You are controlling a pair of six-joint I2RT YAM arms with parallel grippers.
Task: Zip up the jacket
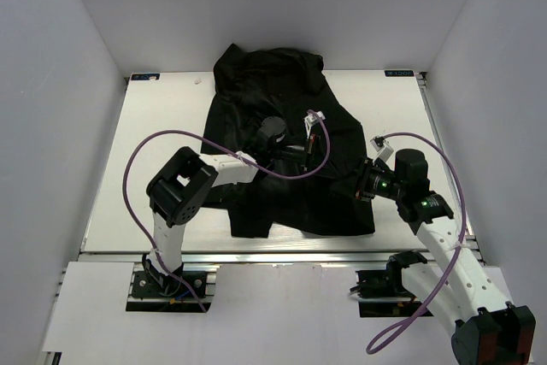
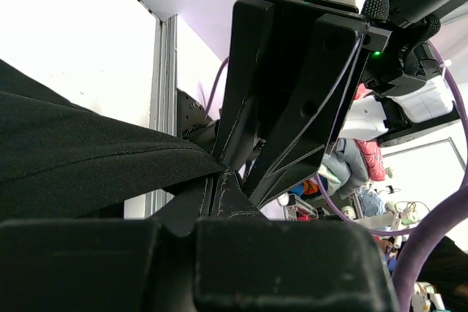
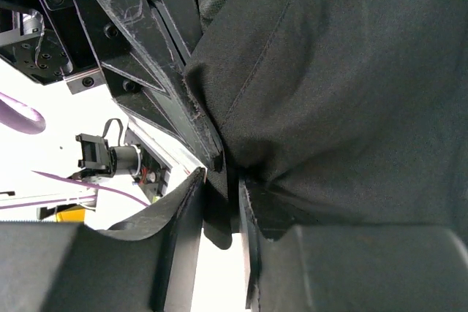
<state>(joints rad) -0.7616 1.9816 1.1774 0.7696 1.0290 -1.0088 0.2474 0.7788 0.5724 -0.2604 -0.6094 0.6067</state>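
Observation:
The black jacket [image 1: 282, 126] lies spread on the white table [image 1: 154, 143], its collar end bunched at the far edge. My left gripper [image 1: 318, 160] reaches over the jacket's middle, pointing right. In the left wrist view the left gripper [image 2: 219, 184] has its jaws closed on a fold of jacket fabric [image 2: 88, 151] coming in from the left. My right gripper [image 1: 359, 184] is at the jacket's lower right edge, close to the left one. In the right wrist view the right gripper [image 3: 219, 206] has jacket fabric [image 3: 344, 85] between part-open fingers [image 3: 183, 246], not yet pinching it. I cannot see the zipper.
White walls enclose the table on three sides. Purple cables [image 1: 137, 160] loop over both arms. The metal front rail [image 1: 273, 256] runs just below the jacket's hem. The two grippers nearly touch; the right arm's gripper [image 2: 292, 85] fills the left wrist view.

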